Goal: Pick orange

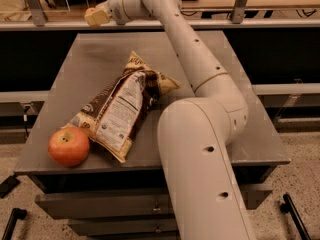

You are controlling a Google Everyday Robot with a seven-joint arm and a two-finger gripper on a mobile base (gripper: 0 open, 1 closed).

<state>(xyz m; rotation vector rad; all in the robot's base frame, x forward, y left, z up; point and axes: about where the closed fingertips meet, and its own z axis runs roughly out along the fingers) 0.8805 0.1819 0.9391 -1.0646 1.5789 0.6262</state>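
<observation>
My gripper [95, 17] is raised above and behind the far left corner of the grey table [240, 84], at the end of my long white arm. Its cream fingers [99, 18] are closed around a small round orange [90, 10], of which only a sliver shows at their tip. The orange is off the table.
A larger red-orange apple [69, 146] sits at the table's front left corner. A brown and white snack bag [122, 111] lies diagonally across the middle, next to the apple. A metal rail [240, 4] and a counter run behind the table. My arm's lower link covers the table's front right.
</observation>
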